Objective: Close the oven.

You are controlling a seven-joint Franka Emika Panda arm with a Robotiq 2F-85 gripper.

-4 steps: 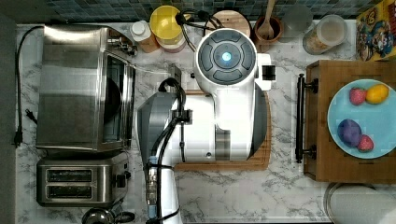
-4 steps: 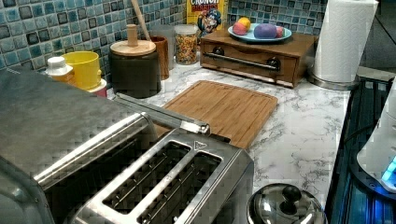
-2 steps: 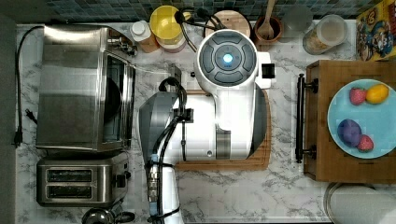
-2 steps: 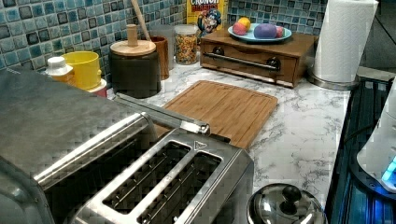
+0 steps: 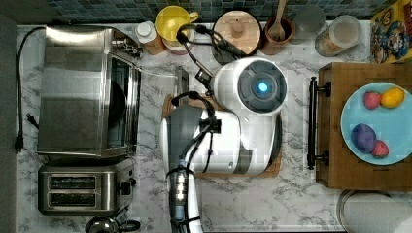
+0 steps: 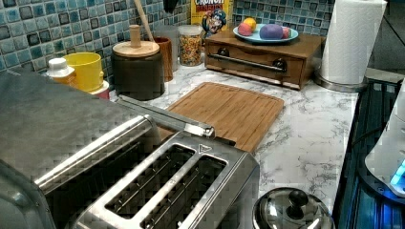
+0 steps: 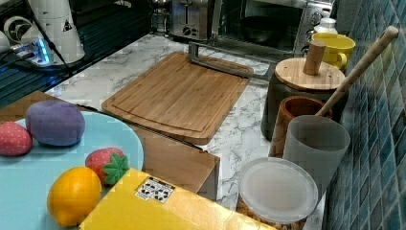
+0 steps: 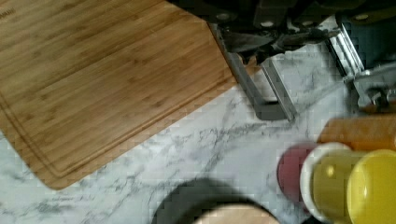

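The oven (image 5: 87, 92) at the top view's left end of the table (image 5: 291, 199) isn't shut yet, its door (image 7: 225, 60) hanging down flat over the cutting board (image 7: 179, 96), and I cannot tell whether the fingers are apart or together.

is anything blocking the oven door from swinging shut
Nothing visible does. The stainless-steel toaster oven has its glass-paned door dropped open, its bar handle over the bamboo cutting board's edge. The cavity mouth looks clear along the door's upward swing.
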